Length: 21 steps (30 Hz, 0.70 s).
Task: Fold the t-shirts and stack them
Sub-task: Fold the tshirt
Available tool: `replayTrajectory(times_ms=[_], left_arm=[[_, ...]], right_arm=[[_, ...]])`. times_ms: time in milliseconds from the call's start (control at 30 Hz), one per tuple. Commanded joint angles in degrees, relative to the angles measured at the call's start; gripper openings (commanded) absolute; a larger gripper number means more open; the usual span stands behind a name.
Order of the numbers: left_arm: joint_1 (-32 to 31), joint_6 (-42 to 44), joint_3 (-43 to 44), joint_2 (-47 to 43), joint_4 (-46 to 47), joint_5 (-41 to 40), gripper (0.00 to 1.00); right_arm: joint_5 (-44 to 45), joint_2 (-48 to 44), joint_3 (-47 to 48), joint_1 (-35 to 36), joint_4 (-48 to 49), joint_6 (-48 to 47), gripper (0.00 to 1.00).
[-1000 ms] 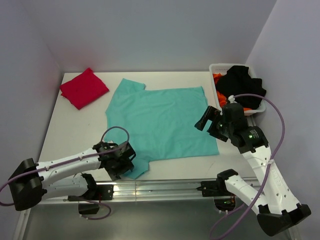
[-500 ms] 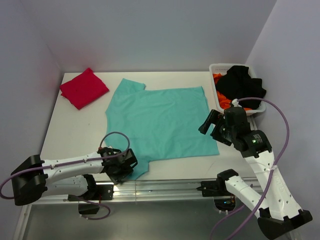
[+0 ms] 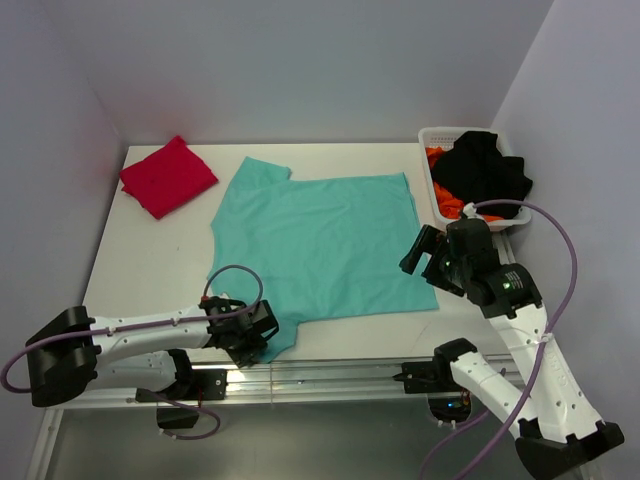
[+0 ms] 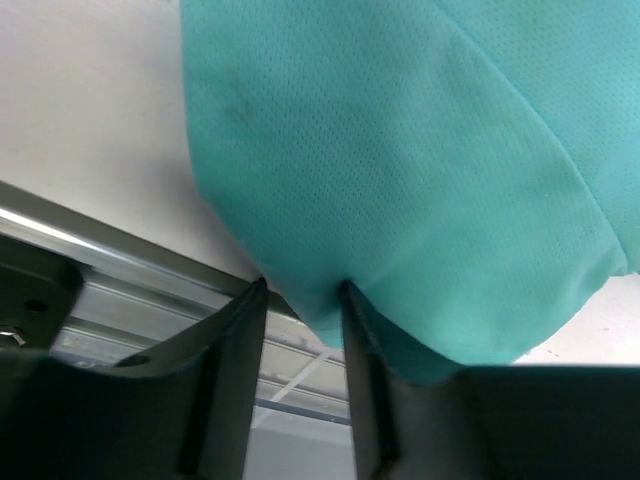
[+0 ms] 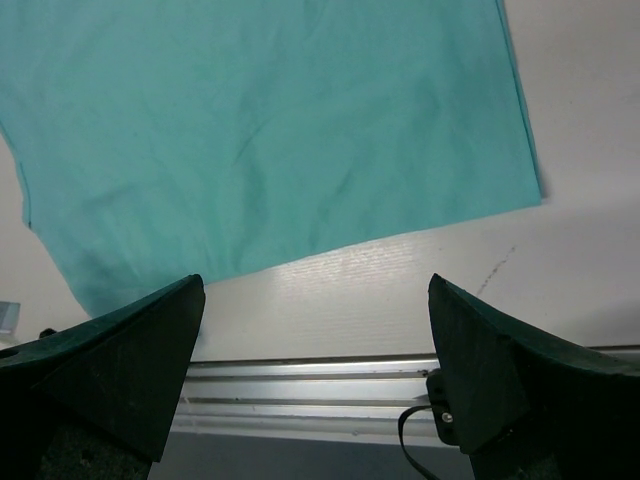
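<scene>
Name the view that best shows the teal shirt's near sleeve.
Left wrist: the sleeve fills the frame, its hem dipping between the left gripper's fingers. Top external shows it small, partly under that gripper. Right wrist shows mainly the teal shirt's body; the sleeve cannot be made out there.

Wide-apart fingers (image 5: pixel 120 370) hang above the flat teal t-shirt (image 5: pixel 270 130) and table (image 5: pixel 400 290).

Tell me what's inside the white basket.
A black garment heaped above the basket rim, orange cloth showing beside it. Whatever lies beneath the black one is covered.
</scene>
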Motion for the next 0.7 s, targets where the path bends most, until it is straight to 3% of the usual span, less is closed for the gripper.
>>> replayTrajectory(times_ms=[0, 233, 367, 533, 667], left_arm=[[0.3, -0.2, -0.6, 1.6, 1.6, -4.2, 0.39], [5.3, 5.3, -1.6, 1.6, 5.2, -4.7, 0.24], [8.8, 8.6, -0.2, 3.2, 6.4, -5.5, 0.01], [11.1, 12.5, 3.4, 4.2, 5.7, -7.5, 0.0], [13.3, 15.3, 6.3, 4.7, 5.4, -7.8, 0.0]], right_arm=[[1.6, -1.8, -1.8, 0.1, -1.7, -0.8, 1.0], [1.5, -1.3, -1.7, 0.1, -1.5, 0.1, 1.0], [2.1, -0.5, -1.5, 0.1, -1.8, -0.9, 1.0], [3.3, -1.0, -6.0, 0.1, -3.6, -0.9, 1.0], [-1.8, -1.4, -13.4, 0.1, -1.9, 4.5, 1.0]])
